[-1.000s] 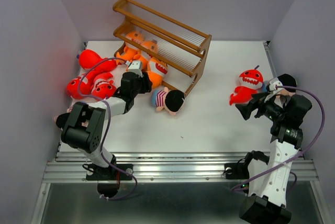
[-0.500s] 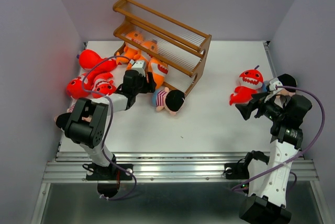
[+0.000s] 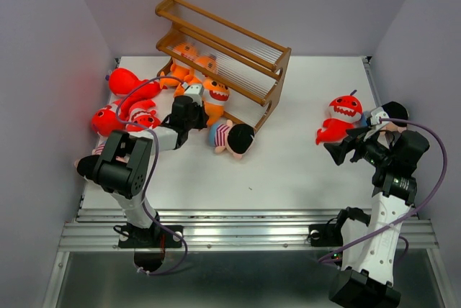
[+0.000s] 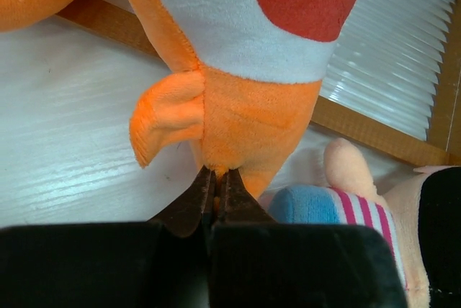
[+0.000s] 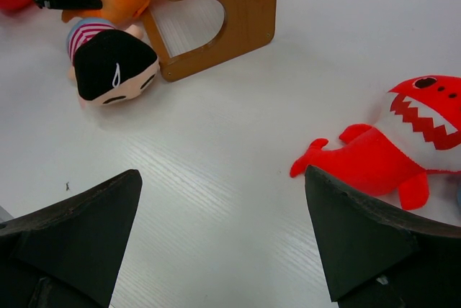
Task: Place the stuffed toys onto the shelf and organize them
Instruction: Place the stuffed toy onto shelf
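**A:** Orange shark (image 4: 252, 117) is on the table (image 3: 302, 171) at the front foot of the shelf (image 3: 277, 78), up against the bottom rail. It's not on a tier yet. A striped-shirt doll (image 4: 360, 207) lies just beside it.

**B:** Left gripper?

**A:** Left gripper (image 4: 215, 182) has its tips pressed together right at the shark's bottom edge, below the little side fin. Can't tell if any fabric is caught between them. Right gripper (image 5: 222, 178) is spread wide with nothing in it, over bare table near the lone red shark (image 5: 389, 146).

**B:** What goes wrong from here?

**A:** Mainly a lift that comes up empty. At best that's a thin pinch on a seam edge, and plush pile is slick, so the shark's weight could pull it out. If the pinch does hold, the body hangs off one corner and swings. It could snag the front rail or knock the orange toys (image 3: 191, 60) already on the lowest tier. The doll is close enough to get dragged along too.

**B:** Materials?

**A:** Short fuzzy fleece over soft filling, rounded and squashy, with no hard edge to grab. The mouth is a flat red patch with white teeth. The shelf is smooth brown wood with slanted tiers of thin close-set bars, so toys could slide forward on them.
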Controlling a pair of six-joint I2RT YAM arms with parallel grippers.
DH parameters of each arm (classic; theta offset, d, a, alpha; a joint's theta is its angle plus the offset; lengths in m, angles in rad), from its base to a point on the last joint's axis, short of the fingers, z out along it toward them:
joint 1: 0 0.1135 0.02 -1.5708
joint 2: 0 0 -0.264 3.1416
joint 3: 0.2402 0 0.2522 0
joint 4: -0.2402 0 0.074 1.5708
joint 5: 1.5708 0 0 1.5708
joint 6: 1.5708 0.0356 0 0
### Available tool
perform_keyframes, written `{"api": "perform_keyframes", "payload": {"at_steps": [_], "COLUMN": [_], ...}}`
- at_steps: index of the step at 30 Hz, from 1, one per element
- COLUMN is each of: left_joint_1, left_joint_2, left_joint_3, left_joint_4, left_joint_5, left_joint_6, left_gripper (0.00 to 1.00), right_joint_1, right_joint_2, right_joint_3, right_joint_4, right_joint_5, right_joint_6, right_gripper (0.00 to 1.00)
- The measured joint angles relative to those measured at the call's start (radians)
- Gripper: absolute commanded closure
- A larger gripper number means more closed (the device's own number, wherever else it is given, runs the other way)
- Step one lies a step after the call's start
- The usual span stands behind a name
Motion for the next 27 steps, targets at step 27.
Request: {"api": "perform_keyframes", "payload": {"at_steps": [27], "left_joint_1": [0.007], "left_joint_2": [0.103], "left_joint_3": [0.251], "left_joint_4": [-0.076], "left_joint_5": [0.107], "left_joint_6": [0.204], "left_gripper": [1.00], "right_joint_1": [0.000], "right_joint_2": [0.000], "right_joint_3": [0.000], "right_joint_4": [0.000], "right_joint_5": [-0.003], "right_joint_6": [0.000], "right_gripper": [0.00]}}
